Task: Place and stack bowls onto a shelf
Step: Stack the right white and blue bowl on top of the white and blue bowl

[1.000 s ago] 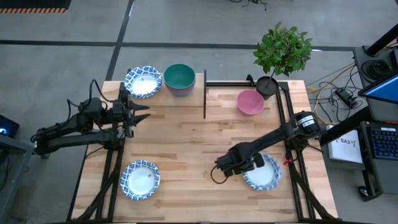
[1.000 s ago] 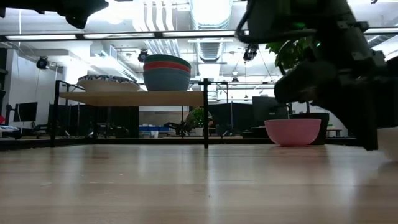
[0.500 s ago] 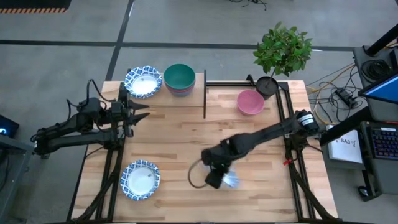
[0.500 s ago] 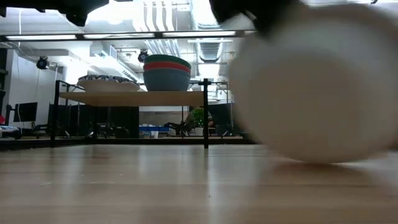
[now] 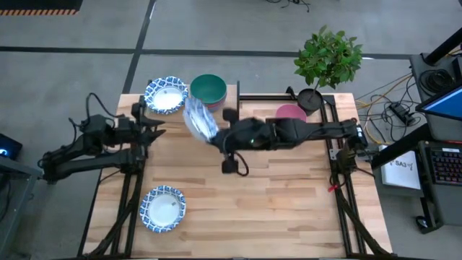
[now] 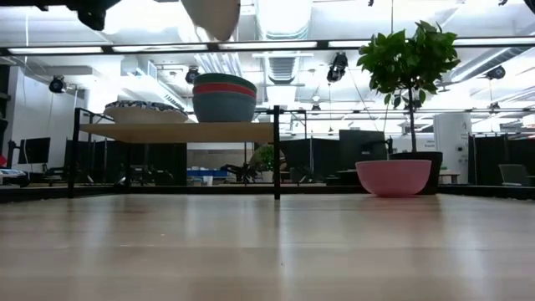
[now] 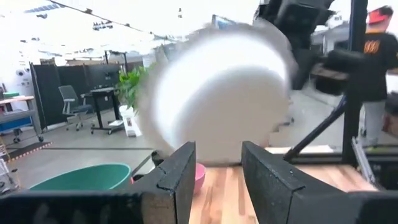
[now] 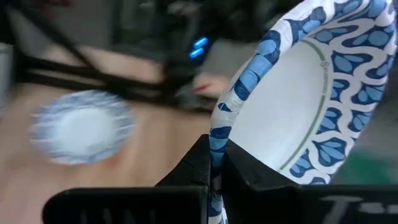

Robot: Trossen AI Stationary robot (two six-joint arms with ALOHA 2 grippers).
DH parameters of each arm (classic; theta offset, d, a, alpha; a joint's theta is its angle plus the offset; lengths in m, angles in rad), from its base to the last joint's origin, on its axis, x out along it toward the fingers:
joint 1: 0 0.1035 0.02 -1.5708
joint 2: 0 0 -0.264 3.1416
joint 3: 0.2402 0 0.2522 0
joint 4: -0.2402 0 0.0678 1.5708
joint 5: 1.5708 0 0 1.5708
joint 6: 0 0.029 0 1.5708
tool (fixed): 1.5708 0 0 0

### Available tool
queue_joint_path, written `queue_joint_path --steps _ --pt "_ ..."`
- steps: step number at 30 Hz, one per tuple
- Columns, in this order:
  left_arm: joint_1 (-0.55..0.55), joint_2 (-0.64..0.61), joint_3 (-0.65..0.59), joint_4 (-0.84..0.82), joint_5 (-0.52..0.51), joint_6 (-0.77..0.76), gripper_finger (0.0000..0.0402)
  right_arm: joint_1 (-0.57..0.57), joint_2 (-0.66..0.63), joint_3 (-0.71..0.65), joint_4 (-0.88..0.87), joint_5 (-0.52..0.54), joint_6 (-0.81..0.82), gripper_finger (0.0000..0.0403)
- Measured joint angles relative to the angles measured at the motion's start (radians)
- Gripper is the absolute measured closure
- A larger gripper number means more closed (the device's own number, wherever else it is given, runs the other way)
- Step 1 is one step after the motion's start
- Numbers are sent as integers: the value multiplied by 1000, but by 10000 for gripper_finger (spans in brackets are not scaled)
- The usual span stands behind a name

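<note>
My right gripper (image 5: 216,137) is shut on a shallow white bowl with a blue patterned rim (image 5: 201,119). The bowl is in the air, just in front of the shelf (image 6: 180,131). On the shelf rest another patterned bowl (image 5: 166,94) and a stack of deeper bowls with a green one on top (image 5: 208,90). A pink bowl (image 6: 393,177) sits on the table at the far right. A third patterned bowl (image 5: 162,208) lies near the left front. My left gripper (image 7: 217,174) stands open and holds nothing at the table's left, and it faces the carried bowl's white underside (image 7: 224,93). My right gripper pinches the bowl's patterned rim (image 8: 217,146) between its two fingers, one on the inner face and one on the outer. The bowl is lifted clear of the table and stands tipped up on edge beyond the fingers.
A potted plant (image 5: 328,58) stands at the table's far right corner, behind the pink bowl. The shelf's black upright post (image 5: 237,108) rises just right of the stacked bowls. Bare wooden tabletop (image 5: 289,195) lies across the near centre and right.
My right gripper has shut on the patterned bowl at the table's near right and lifted it clear. It has swung the bowl up and toward the far left, to the shelf. The bowl has tipped from flat onto its edge.
</note>
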Motion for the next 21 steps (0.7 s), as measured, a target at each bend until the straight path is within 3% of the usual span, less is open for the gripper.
queue_joint_path --steps 3,9,13,21 --pt "0 -55 0 -17 0 -16 288 -36 4 22 68 26 -176 394" --pt "0 -178 0 -40 2 -63 288 -135 65 26 268 19 -349 394" --pt "0 -244 1 -58 3 -71 288 -185 128 43 383 -60 -473 394" --pt "0 -231 -2 -61 8 -69 288 -251 336 210 510 -80 -667 394"
